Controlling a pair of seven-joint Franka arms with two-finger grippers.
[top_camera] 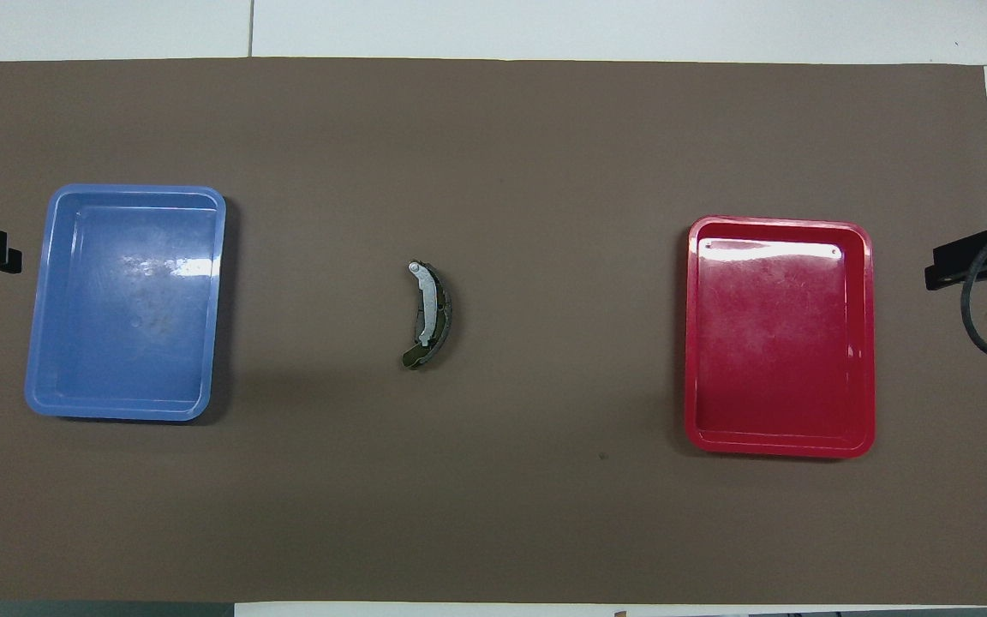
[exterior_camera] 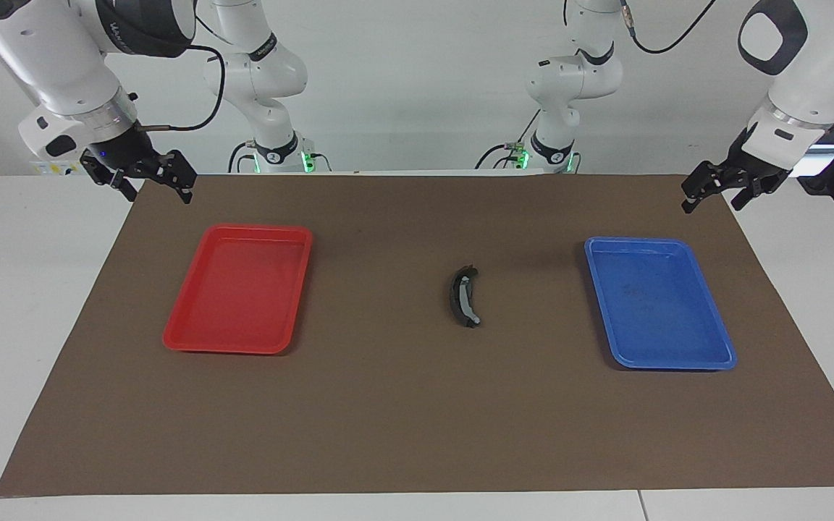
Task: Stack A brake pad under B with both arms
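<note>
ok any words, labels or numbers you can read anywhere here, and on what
White lettering on the dark band of the right arm: too slanted and cut off to read.
White lettering on the dark joint bands of the two arm bases by the table: too small to read.
Red tray, blue tray, brake piece, brown mat: no text visible.

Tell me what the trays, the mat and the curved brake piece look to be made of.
Red tray and blue tray: probably moulded plastic, glossy, with light glare on their floors. Brown mat: matte, paper or thin felt-like sheet; no shine, which one is unclear. Curved brake piece: dark body with a pale grey strip that looks like bare metal.
</note>
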